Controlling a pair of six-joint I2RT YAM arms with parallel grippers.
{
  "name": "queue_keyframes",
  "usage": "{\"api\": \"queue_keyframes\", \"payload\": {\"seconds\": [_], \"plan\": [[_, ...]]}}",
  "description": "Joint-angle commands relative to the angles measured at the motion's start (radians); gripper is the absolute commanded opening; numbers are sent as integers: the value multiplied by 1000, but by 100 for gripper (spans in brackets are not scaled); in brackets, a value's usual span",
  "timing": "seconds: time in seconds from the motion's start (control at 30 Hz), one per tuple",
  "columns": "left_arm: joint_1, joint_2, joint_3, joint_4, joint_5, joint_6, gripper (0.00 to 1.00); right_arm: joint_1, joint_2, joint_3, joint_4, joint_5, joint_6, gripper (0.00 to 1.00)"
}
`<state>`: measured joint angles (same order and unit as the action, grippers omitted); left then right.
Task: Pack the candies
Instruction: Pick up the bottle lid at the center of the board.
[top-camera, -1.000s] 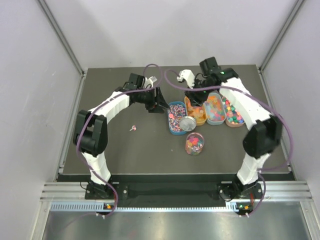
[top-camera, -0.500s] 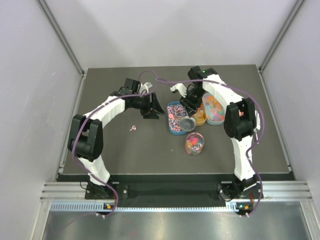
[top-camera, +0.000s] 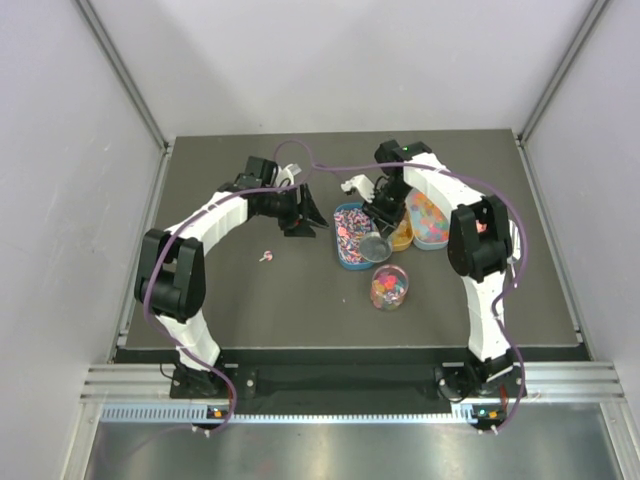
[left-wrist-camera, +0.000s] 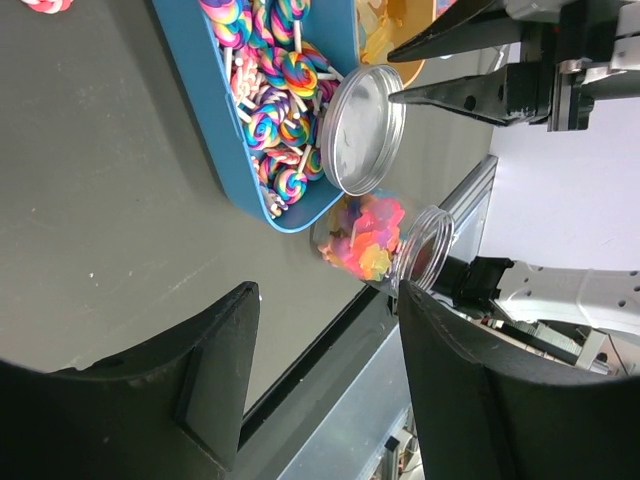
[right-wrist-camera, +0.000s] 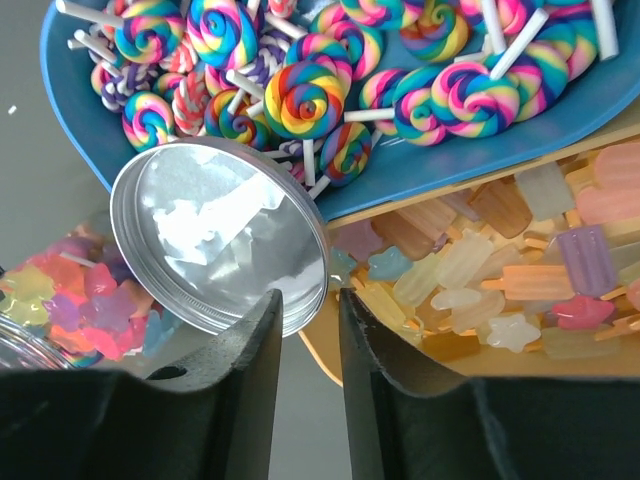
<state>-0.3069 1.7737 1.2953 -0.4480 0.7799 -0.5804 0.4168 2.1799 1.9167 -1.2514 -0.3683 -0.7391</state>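
Note:
Candies fill the clear jar (top-camera: 389, 287) as bright gummies (left-wrist-camera: 368, 238). More candies, swirled lollipops (right-wrist-camera: 305, 100), lie in the blue tray (top-camera: 343, 260), and pale gummies (right-wrist-camera: 470, 270) in the orange tray (top-camera: 402, 240). A silver lid (right-wrist-camera: 215, 235) leans on the blue tray's rim beside the jar. My right gripper (right-wrist-camera: 308, 298) hangs over the lid's edge, open by a narrow gap, with the rim between its tips. My left gripper (left-wrist-camera: 325, 300) is wide open and empty, left of the blue tray (left-wrist-camera: 240, 150). In the top view the grippers are left (top-camera: 303, 212) and right (top-camera: 377, 228).
One stray lollipop (top-camera: 265, 258) lies on the dark mat left of the trays. Another candy tray (top-camera: 432, 222) sits right of the orange one, partly under my right arm.
My right arm has come down to the lid, and its jaws have narrowed. The left gripper drew back slightly left.

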Motion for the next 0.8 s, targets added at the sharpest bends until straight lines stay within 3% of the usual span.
{"api": "queue_keyframes", "payload": {"seconds": [0.0, 0.1, 0.2, 0.23, 0.27, 0.63, 0.73, 0.77], "plan": [[3, -56, -14, 35, 9, 2, 62, 8, -60, -13, 12, 3, 0, 30], [3, -59, -16, 37, 6, 5, 63, 11, -49, -15, 9, 6, -6, 28], [3, -63, -24, 38, 4, 5, 63, 19, -43, -12, 10, 19, -6, 17], [3, -66, -28, 38, 4, 4, 63, 20, -45, -8, 13, 20, -5, 2], [3, -69, -30, 38, 4, 4, 63, 23, -52, -8, 18, 22, 1, 0], [3, -74, -48, 118, 81, -96, 68, 27, -285, 27, 43, 5, 43, 0], [5, -54, -77, 205, 188, -209, 71, 28, -400, -34, 128, -32, 70, 0], [5, -39, -94, 326, 231, -336, 71, 28, -463, -51, 157, -40, 78, 0]]}}
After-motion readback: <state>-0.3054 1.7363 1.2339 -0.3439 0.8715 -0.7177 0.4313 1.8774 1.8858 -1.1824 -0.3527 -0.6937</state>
